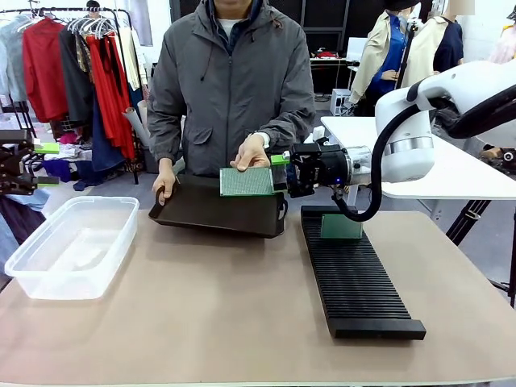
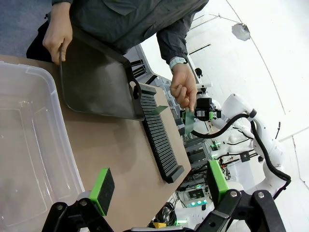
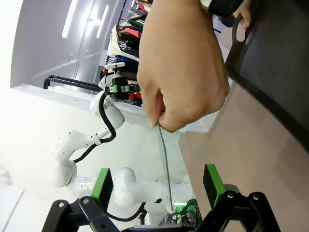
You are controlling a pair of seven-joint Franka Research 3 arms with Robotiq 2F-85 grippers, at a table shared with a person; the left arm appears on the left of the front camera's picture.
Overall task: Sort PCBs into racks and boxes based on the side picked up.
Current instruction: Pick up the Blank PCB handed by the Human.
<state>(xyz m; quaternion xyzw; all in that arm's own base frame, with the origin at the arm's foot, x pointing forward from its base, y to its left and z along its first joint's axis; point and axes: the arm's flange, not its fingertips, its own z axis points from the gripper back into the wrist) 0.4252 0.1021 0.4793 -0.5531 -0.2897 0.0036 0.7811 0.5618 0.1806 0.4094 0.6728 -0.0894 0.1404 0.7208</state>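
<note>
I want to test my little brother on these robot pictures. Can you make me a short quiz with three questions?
1. True or false: the right gripper is shut on the PCB that the person's hand holds out.
2. Where does the second PCB stand? A) on the floor B) in a slot of the black rack C) in the person's pocket
3. Fill in: the person's other hand grips the rim of the black ____.
Key: 1 false, its jaws are open; 2 B; 3 tray.
</note>
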